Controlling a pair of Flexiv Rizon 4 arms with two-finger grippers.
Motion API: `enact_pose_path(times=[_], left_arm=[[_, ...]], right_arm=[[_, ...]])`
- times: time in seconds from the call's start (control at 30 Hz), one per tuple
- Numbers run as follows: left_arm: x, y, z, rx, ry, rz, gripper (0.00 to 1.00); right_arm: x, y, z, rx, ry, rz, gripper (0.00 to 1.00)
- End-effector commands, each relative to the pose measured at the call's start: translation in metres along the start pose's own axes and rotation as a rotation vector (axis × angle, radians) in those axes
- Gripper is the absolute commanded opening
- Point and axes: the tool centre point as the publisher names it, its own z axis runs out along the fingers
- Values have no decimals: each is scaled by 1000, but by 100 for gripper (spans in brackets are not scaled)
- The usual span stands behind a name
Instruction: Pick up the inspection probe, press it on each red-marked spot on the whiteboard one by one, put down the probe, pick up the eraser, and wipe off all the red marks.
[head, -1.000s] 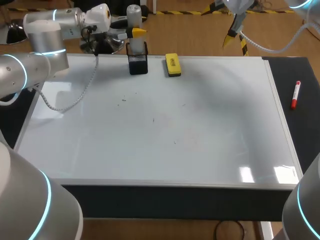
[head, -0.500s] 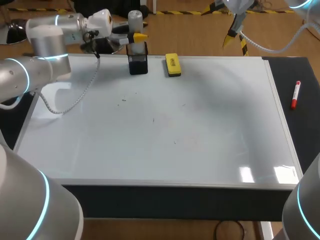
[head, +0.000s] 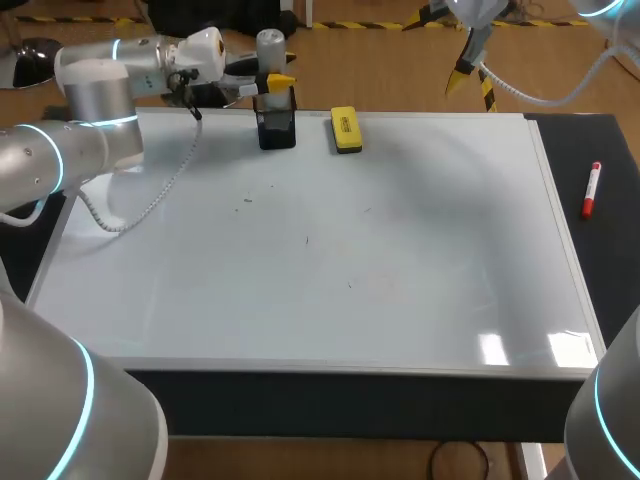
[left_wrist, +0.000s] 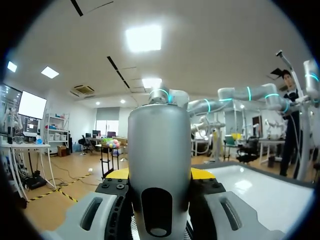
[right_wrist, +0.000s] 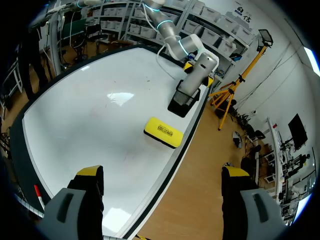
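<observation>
Grey and upright, the inspection probe (left_wrist: 159, 150) is clamped between the yellow tips of my left gripper (head: 272, 82). Its long axis is vertical over the mouth of the black mesh holder (head: 276, 128), at the far edge of the whiteboard (head: 330, 270). The yellow eraser (head: 345, 130) lies flat just beside that holder, on the side toward my right gripper (right_wrist: 162, 175). That gripper hangs wide and empty, with the eraser ahead of its fingers. I judge my left gripper the nearer.
</observation>
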Motion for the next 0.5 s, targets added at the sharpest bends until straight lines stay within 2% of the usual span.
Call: enact_pose_path(times=[0.03,0.5], left_arm=[[-4,3,0,4,10,-2,0],[-2,10,-1,5,-3,-9,0]], right_arm=[[-1,0,-1,4,5,-1,100],[-1,0,-1,4,5,-1,100]])
